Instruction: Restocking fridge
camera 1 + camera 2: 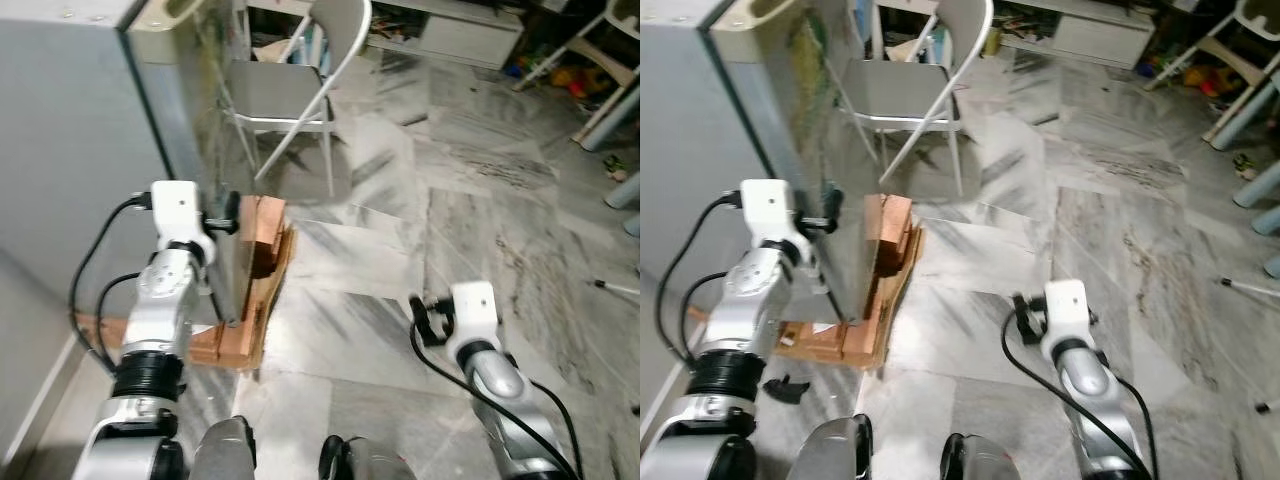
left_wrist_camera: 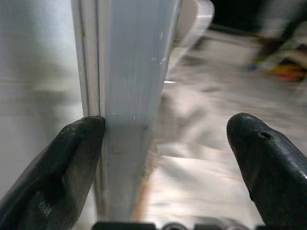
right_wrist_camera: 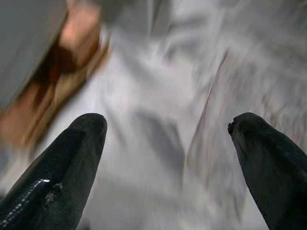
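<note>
The grey fridge (image 1: 80, 150) stands at my left on wooden blocks (image 1: 262, 235). My left gripper (image 1: 225, 215) is raised at the fridge's front corner. In the left wrist view it (image 2: 165, 129) is open around the vertical door edge (image 2: 129, 96), with one finger (image 2: 72, 158) touching that edge and the other well clear of it. The right gripper (image 1: 425, 320) hangs low over the marble floor, to the right of the fridge. It (image 3: 168, 124) is open, with nothing between its fingers.
A grey folding chair (image 1: 290, 90) stands just behind the fridge's corner. Toys and furniture legs crowd the far right. A white stick (image 1: 618, 288) lies on the floor at the right, and a small black object (image 1: 787, 388) lies near my left foot. Marble floor (image 1: 480, 200) spreads ahead.
</note>
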`<state>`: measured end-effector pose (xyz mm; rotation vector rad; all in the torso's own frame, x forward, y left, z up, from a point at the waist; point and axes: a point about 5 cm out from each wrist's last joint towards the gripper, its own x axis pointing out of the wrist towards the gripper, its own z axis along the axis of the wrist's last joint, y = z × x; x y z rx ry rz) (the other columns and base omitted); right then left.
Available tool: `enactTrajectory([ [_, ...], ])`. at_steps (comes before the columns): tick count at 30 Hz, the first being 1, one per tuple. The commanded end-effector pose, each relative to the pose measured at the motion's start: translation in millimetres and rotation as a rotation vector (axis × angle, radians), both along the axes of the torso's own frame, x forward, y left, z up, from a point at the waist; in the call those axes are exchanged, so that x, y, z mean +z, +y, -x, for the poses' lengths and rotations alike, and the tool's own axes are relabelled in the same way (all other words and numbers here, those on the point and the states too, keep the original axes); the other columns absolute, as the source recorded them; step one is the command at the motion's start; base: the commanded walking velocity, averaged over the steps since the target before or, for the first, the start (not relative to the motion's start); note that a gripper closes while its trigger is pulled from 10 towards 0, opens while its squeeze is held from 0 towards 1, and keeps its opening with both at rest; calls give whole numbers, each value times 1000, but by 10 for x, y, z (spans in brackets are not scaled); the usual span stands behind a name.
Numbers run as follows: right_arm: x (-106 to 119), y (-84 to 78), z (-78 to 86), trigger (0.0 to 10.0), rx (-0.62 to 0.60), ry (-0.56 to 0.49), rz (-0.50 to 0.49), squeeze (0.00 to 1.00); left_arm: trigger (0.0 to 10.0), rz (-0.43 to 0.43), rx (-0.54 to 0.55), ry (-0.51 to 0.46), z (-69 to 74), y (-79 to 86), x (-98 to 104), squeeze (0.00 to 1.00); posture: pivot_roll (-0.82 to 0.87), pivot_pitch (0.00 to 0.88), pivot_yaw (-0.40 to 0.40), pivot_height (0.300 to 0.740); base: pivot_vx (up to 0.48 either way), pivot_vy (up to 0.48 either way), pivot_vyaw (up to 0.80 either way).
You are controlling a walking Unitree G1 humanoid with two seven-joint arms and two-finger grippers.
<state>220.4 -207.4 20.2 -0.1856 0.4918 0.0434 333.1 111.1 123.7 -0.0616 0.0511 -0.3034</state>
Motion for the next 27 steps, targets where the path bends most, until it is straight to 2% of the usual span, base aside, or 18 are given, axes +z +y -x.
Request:
enactTrajectory([
  [1,-31,-47,23,10000,-3,41,2,0,10000,19,-467,-121,266,-970,298,0,77,98,-130,740,0,0,0],
  [3,-30,-33,21,10000,2,43,-5,0,10000,79,-588,-133,448,-1270,376,0,73,95,-126,740,0,0,0],
  [5,-15,6,-1,10000,21,30,-7,0,10000,126,-666,-141,576,-1474,440,0,64,91,-120,740,0,0,0],
  [6,-7,32,-15,10000,32,21,-6,0,10000,135,-677,-142,592,-1516,449,0,61,92,-116,740,0,0,0],
  [9,12,85,-31,10000,57,2,7,0,10000,111,-629,-142,509,-1453,395,0,58,93,-115,740,0,0,0],
  [10,13,93,-26,10000,61,2,10,0,10000,105,-592,-136,459,-1376,366,0,60,95,-114,740,0,0,0],
  [11,16,90,-18,10000,54,5,3,0,10000,90,-514,-121,373,-1164,311,0,63,100,-114,740,0,0,0],
  [12,16,90,-18,10000,54,5,3,0,10000,90,-514,-121,373,-1164,311,0,63,100,-114,740,0,0,0],
  [13,25,86,-25,10000,52,1,-9,0,10000,73,-443,-107,332,-922,257,0,67,103,-112,740,0,0,0],
  [16,50,95,-63,10000,54,-18,-15,0,10000,35,-367,-94,342,-610,182,0,78,105,-111,740,0,0,0],
  [17,67,109,-90,10000,53,-33,-19,0,10000,16,-322,-89,359,-448,143,0,82,106,-111,740,0,0,0],
  [18,67,109,-90,10000,53,-33,-19,0,10000,16,-322,-89,359,-448,143,0,82,106,-111,740,0,0,0],
  [19,103,131,-131,10000,51,-62,-30,0,10000,-8,-269,-84,406,-253,89,0,89,106,-110,740,0,0,0],
  [22,157,162,-193,10000,61,-98,-34,0,10000,-33,-183,-80,502,24,19,0,102,110,-114,740,0,0,0],
  [25,183,176,-230,10000,57,-108,-45,0,10000,-34,-112,-70,597,195,-7,0,111,114,-119,740,0,0,0],
  [27,203,192,-262,10000,66,-112,-41,0,10000,-43,-46,-62,706,318,-19,0,128,129,-123,740,0,-364,-800],
])
